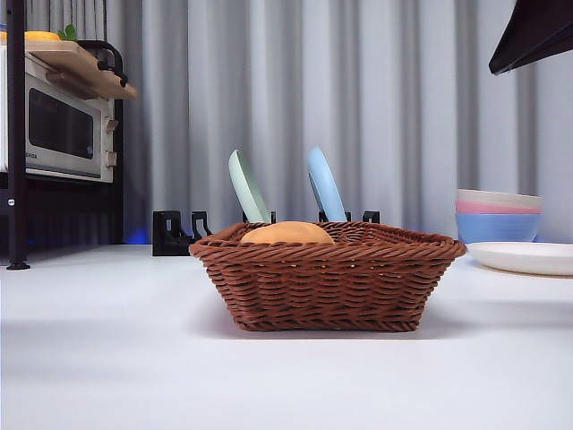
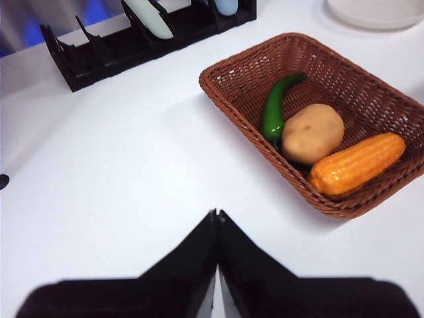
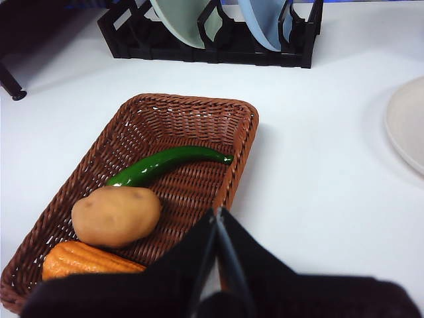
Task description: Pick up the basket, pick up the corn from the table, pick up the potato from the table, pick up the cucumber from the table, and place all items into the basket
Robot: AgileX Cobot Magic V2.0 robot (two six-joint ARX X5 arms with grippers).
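Basket (image 2: 368, 87) sits on white table (image 2: 132, 165), dark-brown woven wicker, rectangular, flared sides, braided rim. Inside it, all three items. Cucumber (image 3: 165, 163): glossy dark green, slim, curved, lying along the weave floor. Potato (image 3: 116, 215): smooth matte tan oval, just beside the cucumber. Corn (image 2: 358, 163): orange-yellow, bumpy rows, glossy, lying next to the potato on its other side. In front view only a tan rounded top shows above the rim.

Left gripper (image 2: 217, 215): black jaws clenched together, holding nothing, above bare table well apart from basket. Right gripper (image 3: 217, 215): jaws pressed closed, empty, held high to the right of the basket.

Black dish rack (image 3: 218, 46) behind basket holds pale green plate (image 1: 247, 188) and light blue plate (image 1: 325, 185) upright. Stacked bowls (image 1: 498, 215), a white plate (image 1: 528, 258), microwave (image 1: 58, 125); its label too small to read.
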